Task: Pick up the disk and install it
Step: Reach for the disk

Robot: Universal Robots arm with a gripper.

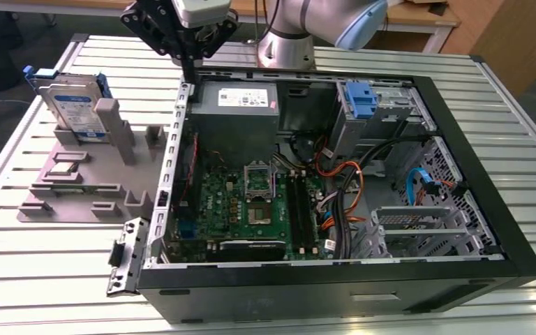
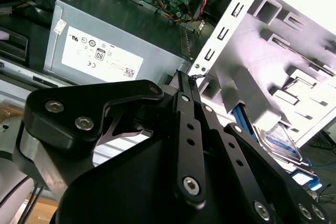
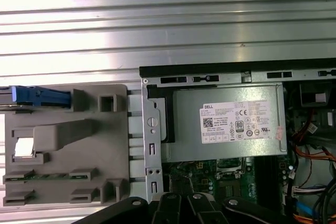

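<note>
Gripper (image 1: 190, 75) clenched, holding nothing, hanging over the PC case (image 1: 343, 283) at its far corner on the exterior view's left, by the power supply (image 1: 235, 105). The disk (image 1: 70, 108) stands on edge in the grey holder (image 1: 72, 199) on the worktop (image 1: 54, 265). It sits well apart to the exterior view's left of the gripper, and lower. Top edge runs left-right, label face toward the near side.

a robotics lab or workshop: a robot arm (image 1: 287, 42) stands on a slatted aluminium table (image 1: 54, 279) beside an opened desktop computer tower (image 1: 491, 230) and a grey parts fixture (image 1: 72, 199), with wooden desks (image 1: 417, 17) behind.
</note>
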